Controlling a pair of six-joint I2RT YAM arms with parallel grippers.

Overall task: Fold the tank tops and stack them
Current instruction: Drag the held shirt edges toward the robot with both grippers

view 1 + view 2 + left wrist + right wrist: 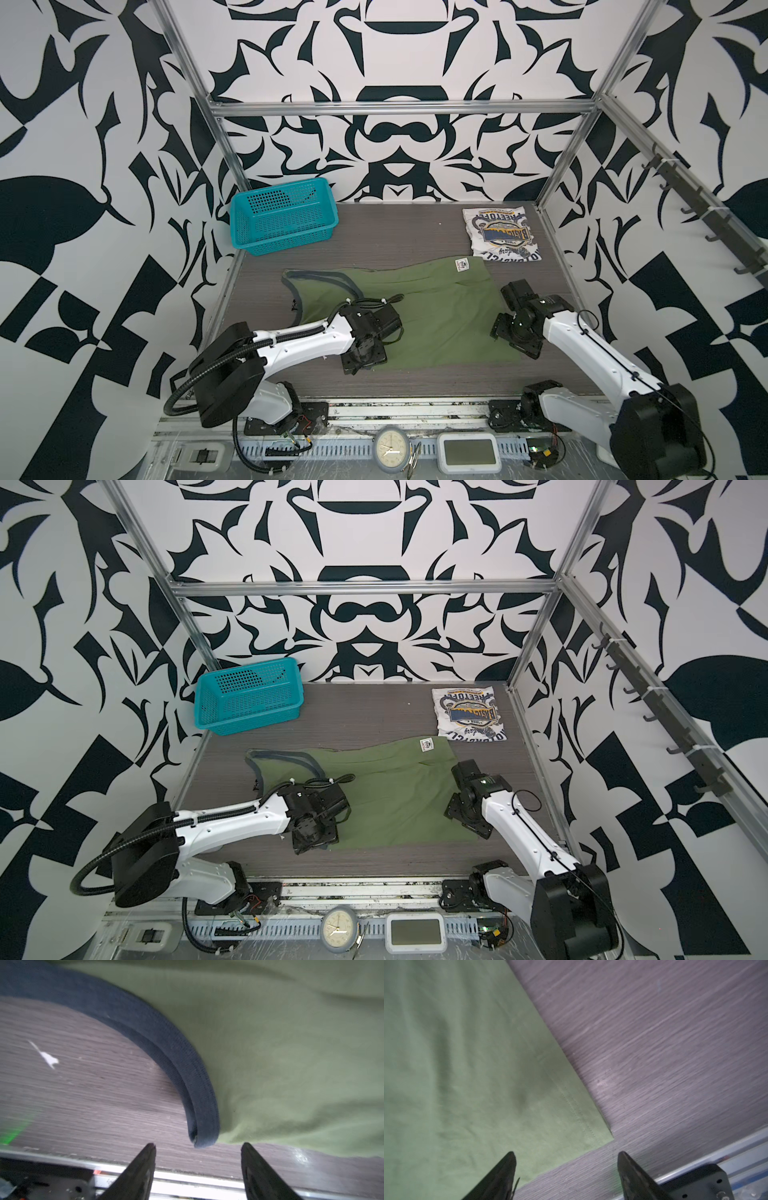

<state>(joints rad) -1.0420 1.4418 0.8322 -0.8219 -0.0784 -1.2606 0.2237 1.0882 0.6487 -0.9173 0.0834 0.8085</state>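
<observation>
Tank top, olive green (440,316) (399,800): lay spread flat across the middle of the grey wood-grain table (382,232), straps with dark navy-grey trim (166,1043) toward the left, hem toward the right in both top views. A small white label (462,264) showed near its far edge.

Tank top, white (500,232) (469,710): lay folded into a compact rectangle at the far right corner of the table, blue-yellow badge print facing up, apart from the green one.

Left gripper (198,1145): hovered low over the green top's near edge on the strap side. Its jaws stood spread and held nothing, and the end of the curved armhole trim lay just ahead of the gap.

Right gripper (566,1153): was poised at the near hem corner of the green top, jaws spread and empty, one finger (500,1176) over cloth, the other over bare table.

Basket, teal mesh (286,228) (249,704): stood at the far left corner, upright on the table.
</observation>
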